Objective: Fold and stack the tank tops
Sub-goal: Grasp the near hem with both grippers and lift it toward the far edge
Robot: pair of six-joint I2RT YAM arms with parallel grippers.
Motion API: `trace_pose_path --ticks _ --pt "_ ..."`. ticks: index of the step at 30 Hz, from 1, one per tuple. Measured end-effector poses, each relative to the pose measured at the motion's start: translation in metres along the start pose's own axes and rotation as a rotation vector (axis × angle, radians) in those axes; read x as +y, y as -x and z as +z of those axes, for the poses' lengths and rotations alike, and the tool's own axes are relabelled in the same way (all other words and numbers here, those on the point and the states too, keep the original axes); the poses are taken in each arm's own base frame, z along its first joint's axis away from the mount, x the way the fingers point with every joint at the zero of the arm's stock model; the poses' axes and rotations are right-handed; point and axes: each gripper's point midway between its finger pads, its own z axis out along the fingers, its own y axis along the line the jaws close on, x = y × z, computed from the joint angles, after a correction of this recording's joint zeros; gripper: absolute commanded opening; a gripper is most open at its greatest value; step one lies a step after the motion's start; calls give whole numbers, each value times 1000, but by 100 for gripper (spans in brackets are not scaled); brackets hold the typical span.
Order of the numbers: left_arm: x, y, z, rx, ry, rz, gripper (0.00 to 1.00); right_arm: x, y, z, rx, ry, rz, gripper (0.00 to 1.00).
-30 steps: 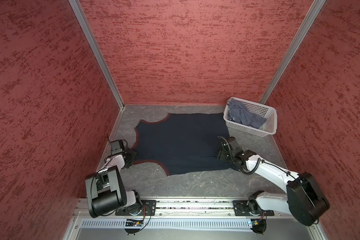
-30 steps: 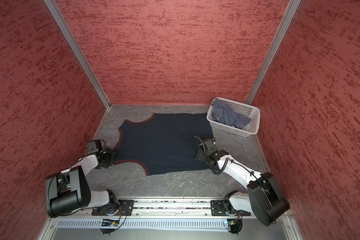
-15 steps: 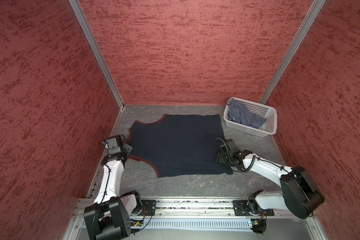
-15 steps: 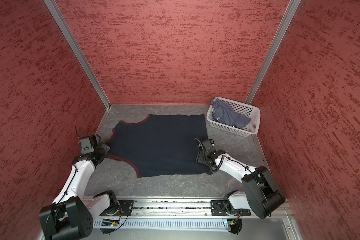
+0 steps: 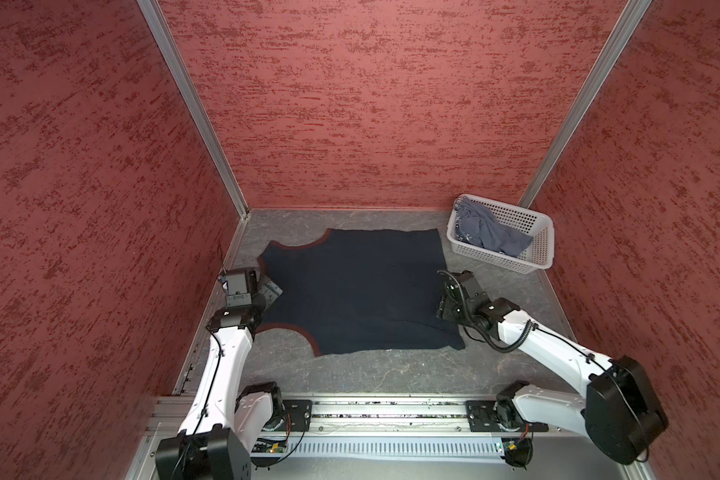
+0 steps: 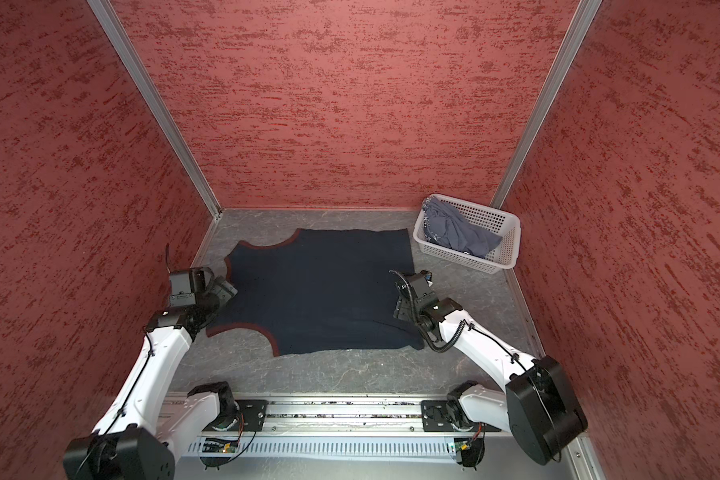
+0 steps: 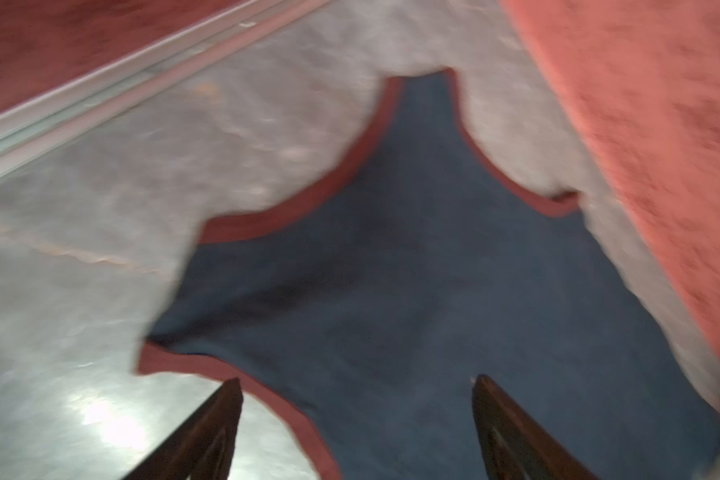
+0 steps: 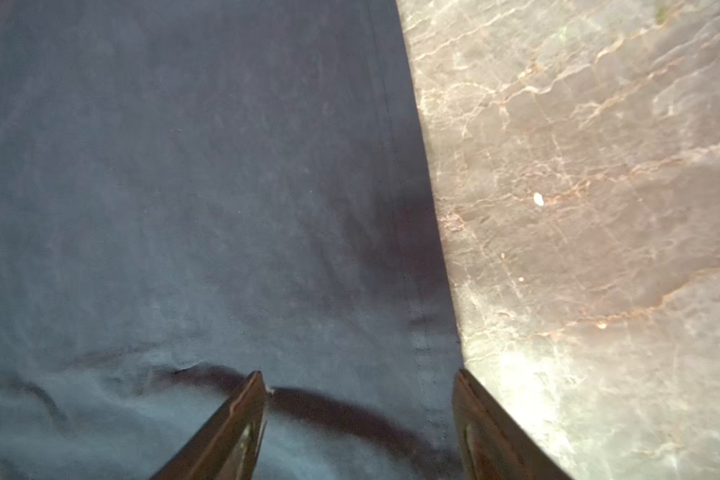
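- Navy tank top (image 5: 358,291), reddish trim, lies flat on the marble tabletop (image 5: 371,374).
- White perforated basket (image 5: 543,253), far right, holds the crumpled slate-grey tank top (image 5: 487,235).
- Left gripper (image 7: 357,379) hovers low over the navy top's strap end, jaws apart.
- Right gripper (image 8: 359,373) sits low over its hem, jaws apart.

Matt cloth navy top (image 5: 358,291), perforated plastic basket (image 5: 533,245), glossy marbled tabletop (image 5: 371,370)

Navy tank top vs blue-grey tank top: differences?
The navy tank top lies spread flat; the blue-grey tank top is crumpled. The navy tank top rests on the table, the blue-grey tank top inside the white basket. The navy tank top has reddish trim; none shows on the blue-grey tank top. Neither is folded yet.
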Motion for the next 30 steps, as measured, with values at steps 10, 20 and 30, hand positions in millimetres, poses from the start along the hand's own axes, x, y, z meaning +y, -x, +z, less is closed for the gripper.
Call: trace_pose_path --ticks 10,20,30 --pt "-63 -155 -4 469 -163 320 82 19 -21 13 71 38 -25 70" --pt "-32 -249 -22 693 -113 433 82 21 -32 34 123 7 -43 73" --pt "-12 -260 -16 727 -29 442 83 21 -37 53 175 -29 -46 74"
